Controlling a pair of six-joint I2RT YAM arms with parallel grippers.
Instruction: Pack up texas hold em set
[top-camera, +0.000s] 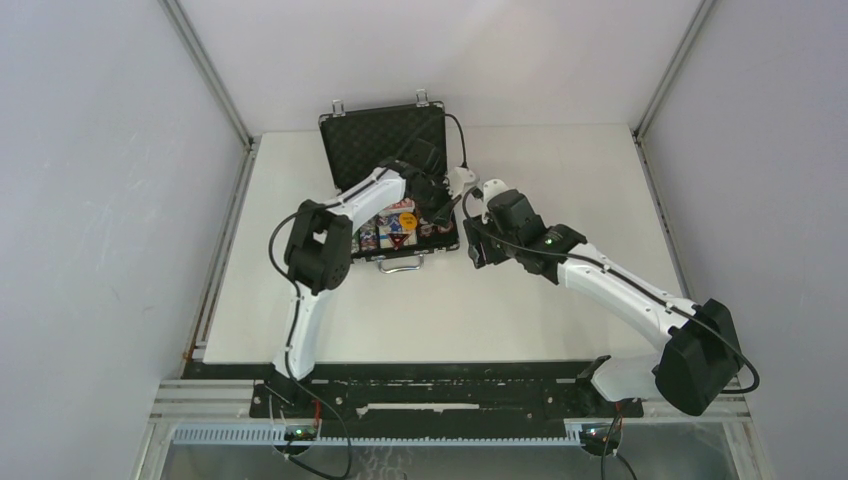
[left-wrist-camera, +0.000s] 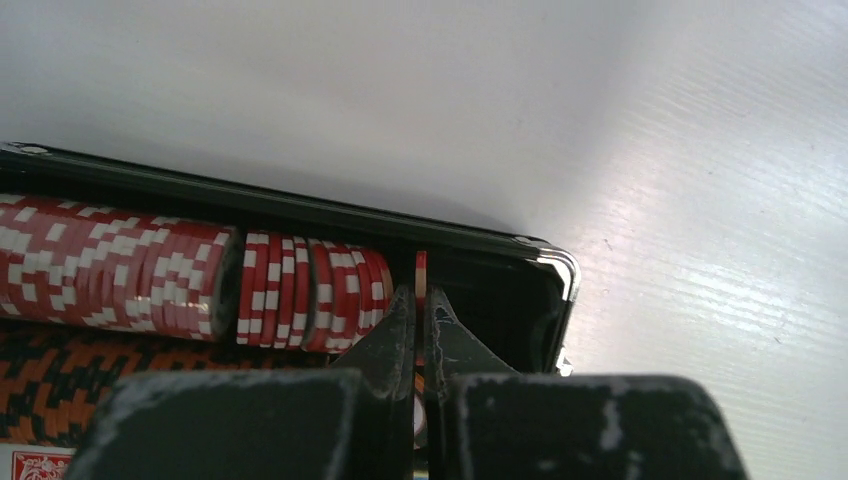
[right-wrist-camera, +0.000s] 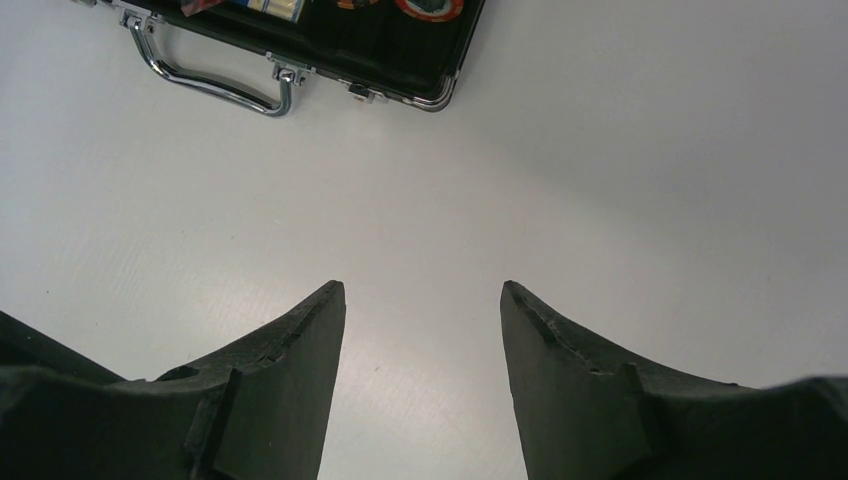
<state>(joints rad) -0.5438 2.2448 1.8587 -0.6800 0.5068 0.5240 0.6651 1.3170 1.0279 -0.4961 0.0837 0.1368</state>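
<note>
The black silver-edged case (top-camera: 385, 140) lies open at the back of the table, lid up. In the left wrist view a row of red-and-white striped poker chips (left-wrist-camera: 150, 275) stands on edge in the case's slot along its rim (left-wrist-camera: 300, 205). My left gripper (left-wrist-camera: 421, 300) is shut on a single red chip (left-wrist-camera: 421, 268), held edge-on over the empty right end of that slot. Orange-and-black chips (left-wrist-camera: 60, 385) fill the neighbouring row. My right gripper (right-wrist-camera: 422, 290) hangs open over bare table, just right of the case, with nothing between its fingers.
The case's metal handle (right-wrist-camera: 215, 85) and front corner (right-wrist-camera: 440, 95) show at the top of the right wrist view. In the top view card decks and a dealer button (top-camera: 400, 222) lie inside the case. White walls enclose the table.
</note>
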